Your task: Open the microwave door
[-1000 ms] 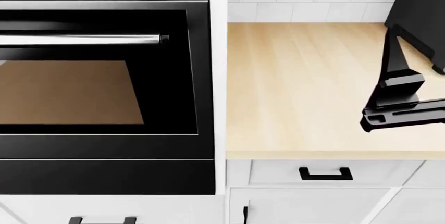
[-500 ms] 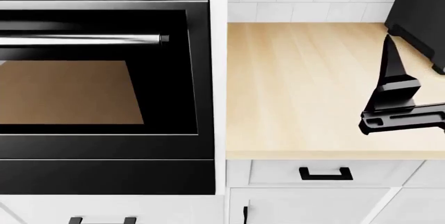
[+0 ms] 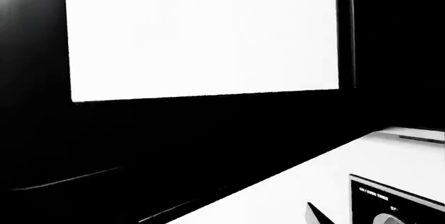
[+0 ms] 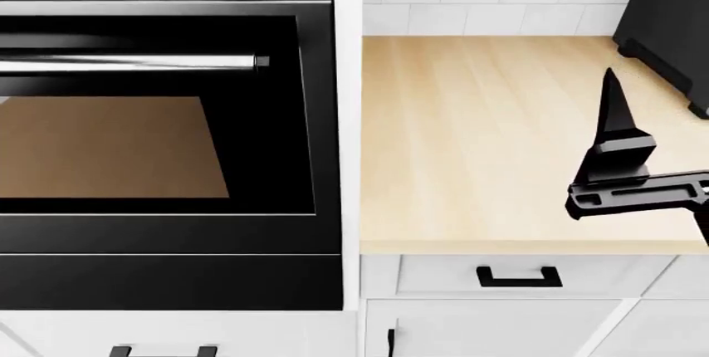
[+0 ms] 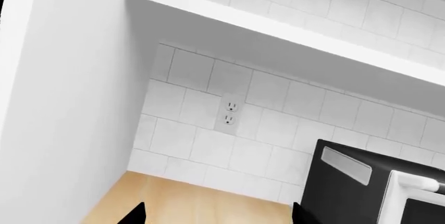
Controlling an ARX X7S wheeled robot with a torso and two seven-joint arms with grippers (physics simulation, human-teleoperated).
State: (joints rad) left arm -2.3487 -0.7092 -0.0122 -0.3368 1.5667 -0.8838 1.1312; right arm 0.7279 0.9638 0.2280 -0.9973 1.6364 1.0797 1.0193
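The microwave (image 5: 347, 187) stands on the counter against the tiled wall, its dark side towards me. A strip of the microwave door (image 5: 416, 184), white-framed with black glass, shows at the edge of the right wrist view. My right gripper (image 5: 215, 218) is open, its tips wide apart over bare counter, left of the microwave and not touching it. From the head it appears as a black gripper (image 4: 613, 124) pointing towards the wall, below the microwave's dark side (image 4: 665, 8). Only one dark fingertip (image 3: 316, 215) of the left gripper shows, beside a small control panel (image 3: 396, 203).
A large black built-in oven (image 4: 166, 124) with a steel bar handle (image 4: 133, 63) fills the left of the head view. The wooden counter (image 4: 476, 141) lies right of it, with drawers (image 4: 519, 276) below. A wall outlet (image 5: 229, 113) and a shelf (image 5: 278, 28) sit above.
My right gripper has drawn back towards me and drifted slightly left, away from the microwave's side. The oven and counter stay as they were.
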